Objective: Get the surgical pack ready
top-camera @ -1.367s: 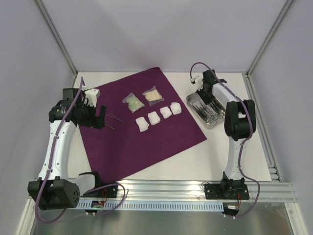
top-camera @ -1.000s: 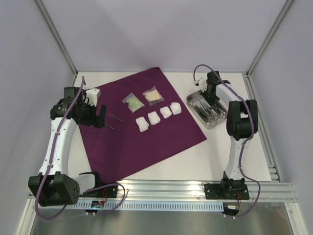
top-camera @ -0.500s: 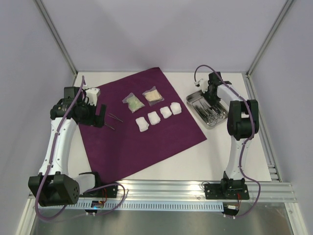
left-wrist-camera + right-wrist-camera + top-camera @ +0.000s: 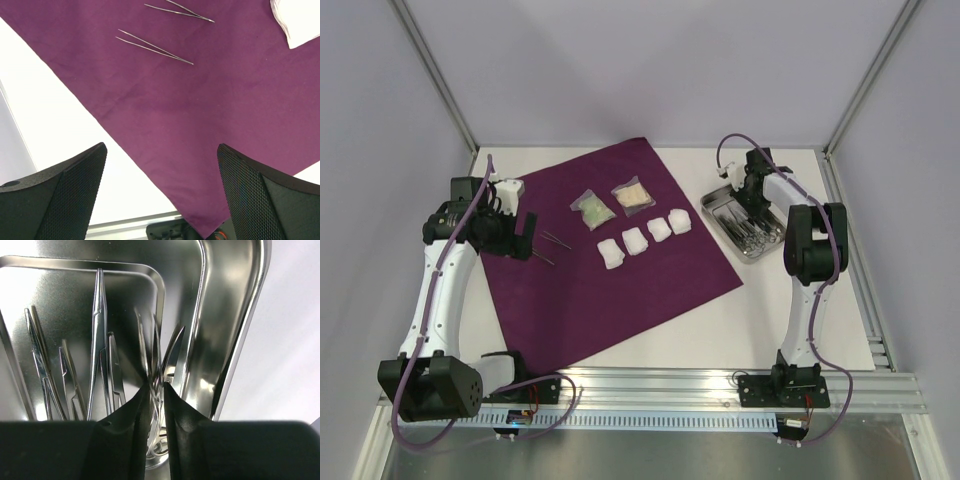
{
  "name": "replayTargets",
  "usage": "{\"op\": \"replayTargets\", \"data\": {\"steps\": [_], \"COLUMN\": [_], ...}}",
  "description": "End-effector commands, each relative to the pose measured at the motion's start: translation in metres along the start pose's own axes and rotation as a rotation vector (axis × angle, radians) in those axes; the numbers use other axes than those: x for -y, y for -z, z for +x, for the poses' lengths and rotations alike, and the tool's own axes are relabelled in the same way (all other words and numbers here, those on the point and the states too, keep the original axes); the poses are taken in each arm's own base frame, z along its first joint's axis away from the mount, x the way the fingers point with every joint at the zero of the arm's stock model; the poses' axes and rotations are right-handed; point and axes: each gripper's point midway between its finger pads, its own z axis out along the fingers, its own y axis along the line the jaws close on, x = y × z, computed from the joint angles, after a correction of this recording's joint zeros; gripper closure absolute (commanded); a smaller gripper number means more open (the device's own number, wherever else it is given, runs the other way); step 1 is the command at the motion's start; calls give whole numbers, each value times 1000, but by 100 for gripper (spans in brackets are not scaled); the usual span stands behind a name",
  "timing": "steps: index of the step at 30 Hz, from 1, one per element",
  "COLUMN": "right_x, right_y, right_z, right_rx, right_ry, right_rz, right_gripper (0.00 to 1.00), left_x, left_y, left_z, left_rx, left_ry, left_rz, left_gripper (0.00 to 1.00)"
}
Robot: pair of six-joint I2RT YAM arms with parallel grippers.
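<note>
Right end effector (image 4: 156,386) farther along gleaming tray (image 4: 220,300)

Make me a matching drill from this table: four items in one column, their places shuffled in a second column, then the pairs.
Items
1. gauze pads
2. tray
3. tweezers
4. packets

Places
A. on the cloth, nearest the left pincer
B. on the bare table, under the right pincer
C. on the cloth, just beyond the pads
D. in a row of four at mid-cloth

Pairs: 1-D, 2-B, 3-A, 4-C
</note>
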Motion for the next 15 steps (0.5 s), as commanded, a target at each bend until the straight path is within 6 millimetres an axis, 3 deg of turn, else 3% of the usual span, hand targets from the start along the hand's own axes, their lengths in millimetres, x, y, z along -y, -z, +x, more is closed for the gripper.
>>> {"op": "replayTargets", "data": {"steps": [1, 8, 15], "right_x": [1, 5, 25], "right_y": [-7, 5, 48], "right_z": [-3, -10, -35], "right_rx": [5, 31, 108], "right_ry": [-3, -18, -62], "right_rz": [5, 21, 86], "right_gripper": [80, 77, 68], "left_x": [-4, -4, -7], "left_y": [1, 0, -3], "left_z": [-6, -6, -5], "left_rx": [28, 27, 26], "left_ry": [-23, -25, -26], "left_rz": [-17, -20, -31], "left_gripper": [0, 0, 0]}}
